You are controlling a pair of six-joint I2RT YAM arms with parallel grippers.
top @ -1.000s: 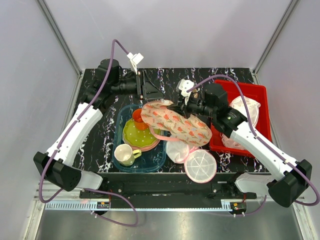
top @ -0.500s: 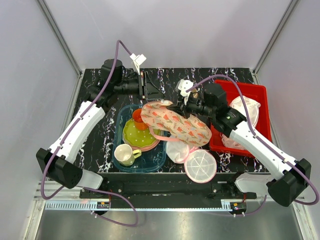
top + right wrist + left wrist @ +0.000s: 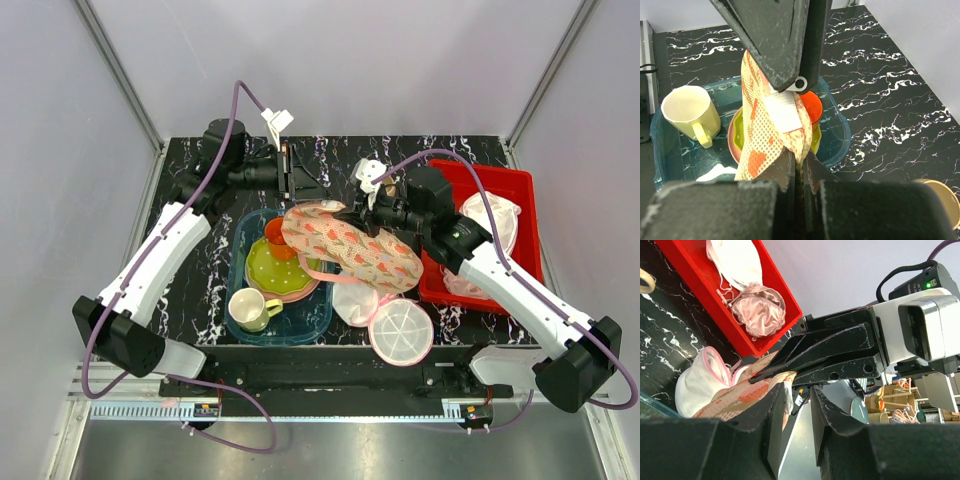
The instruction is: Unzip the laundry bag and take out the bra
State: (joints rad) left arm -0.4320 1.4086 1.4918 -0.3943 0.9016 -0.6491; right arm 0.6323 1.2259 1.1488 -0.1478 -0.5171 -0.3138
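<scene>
The laundry bag (image 3: 352,246), peach with red-orange motifs, hangs lifted over the middle of the table. My right gripper (image 3: 363,217) is shut on its upper edge, and the fabric is pinched between the fingers in the right wrist view (image 3: 800,156). My left gripper (image 3: 301,186) is open at the bag's far left end. Its fingertips (image 3: 799,390) straddle a small zip pull and a white label (image 3: 783,111). The bag (image 3: 732,401) lies against the left finger. The bra is hidden; the bag's inside does not show.
Under the bag, a teal tray (image 3: 236,262) holds a green plate (image 3: 266,266), an orange cup (image 3: 812,106) and a yellow mug (image 3: 250,310). A white mesh pouch with a pink rim (image 3: 402,333) lies at the front. A red tray (image 3: 500,181) at the right holds white and pink garments (image 3: 760,310).
My left arm has shifted a little toward the bag's left end, then held still. The right gripper and the bag have not moved.
</scene>
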